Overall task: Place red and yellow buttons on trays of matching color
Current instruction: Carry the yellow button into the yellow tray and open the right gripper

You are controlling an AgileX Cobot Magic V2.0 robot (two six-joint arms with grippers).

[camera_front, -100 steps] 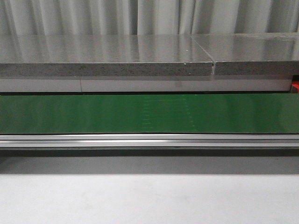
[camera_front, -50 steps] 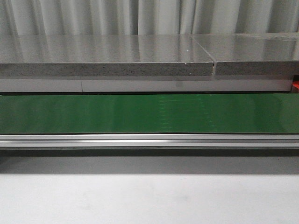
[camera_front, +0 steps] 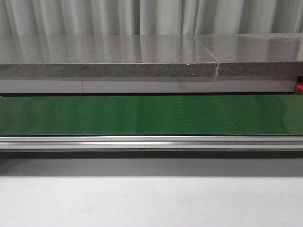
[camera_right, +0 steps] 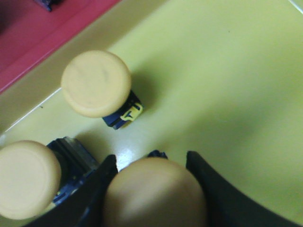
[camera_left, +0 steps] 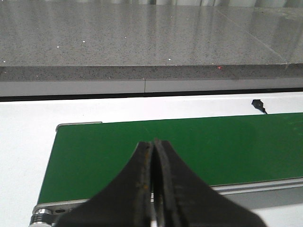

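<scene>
Right gripper [camera_right: 154, 189]: a yellow button [camera_right: 154, 194] is pinched between the two dark fingers, just above the yellow tray [camera_right: 227, 80].
Left gripper [camera_left: 152, 189]: pressed together with nothing between the fingers, held over the end of the green conveyor belt [camera_left: 189, 142].
Buttons already placed: two more yellow buttons [camera_right: 96, 83] [camera_right: 26, 178] are seen on the yellow tray, close beside the held one.
Red tray [camera_right: 42, 28]: seen just beyond the yellow tray's edge.
Handling: the button is judged light and rigid, with a smooth domed cap that could slip; hold is best taken across the cap's sides.
Belt, front view: no button is seen on it.
Counter [camera_front: 104, 52]: a grey speckled slab behind the belt.
</scene>
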